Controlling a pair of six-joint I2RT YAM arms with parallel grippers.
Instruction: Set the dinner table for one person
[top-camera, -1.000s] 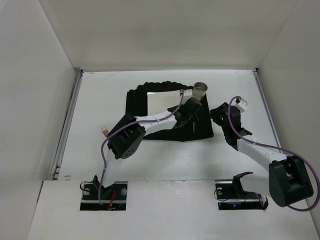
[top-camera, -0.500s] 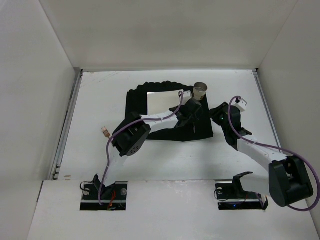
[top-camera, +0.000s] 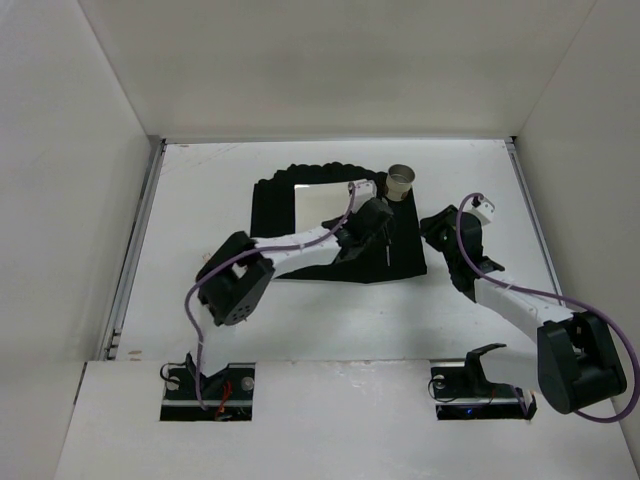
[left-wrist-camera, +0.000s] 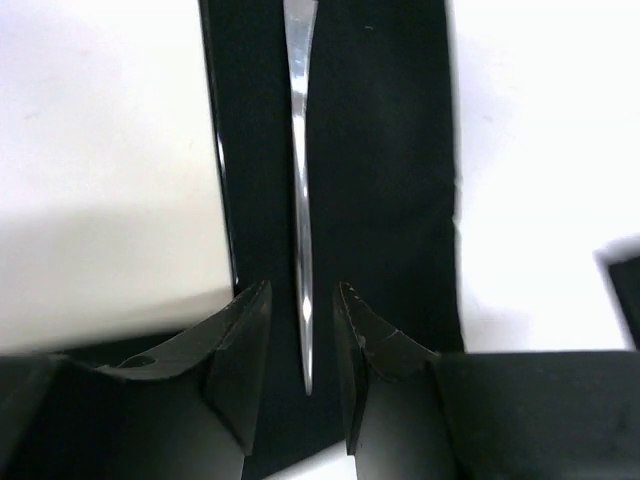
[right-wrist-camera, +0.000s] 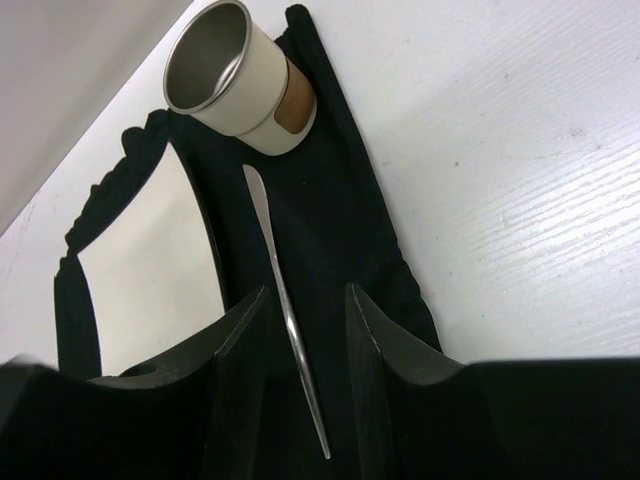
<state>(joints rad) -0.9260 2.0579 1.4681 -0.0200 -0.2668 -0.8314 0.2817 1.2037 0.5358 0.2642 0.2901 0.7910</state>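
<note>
The white dinner table (top-camera: 200, 220) bears a black cloth mat (top-camera: 400, 262) with a square white plate (top-camera: 320, 203) on it. A metal cup (top-camera: 401, 181) stands at the mat's far right corner. A slim silver utensil (top-camera: 388, 250) lies on the mat right of the plate. My left gripper (top-camera: 372, 215) is open and low over the utensil (left-wrist-camera: 300, 180), with a finger on either side of its near end and not touching it. My right gripper (top-camera: 437, 225) is open and empty at the mat's right edge. Its view shows the cup (right-wrist-camera: 240, 75), the utensil (right-wrist-camera: 285, 310) and the plate (right-wrist-camera: 150, 260).
White walls close the table in on the left, back and right. A small orange-and-white piece (top-camera: 208, 262) lies on the table left of the mat. The left arm's cable (top-camera: 200, 300) loops above the near left table.
The left arm's elbow has swung left and nearer, and its gripper has drawn back slightly left over the mat. The right arm has not moved.
</note>
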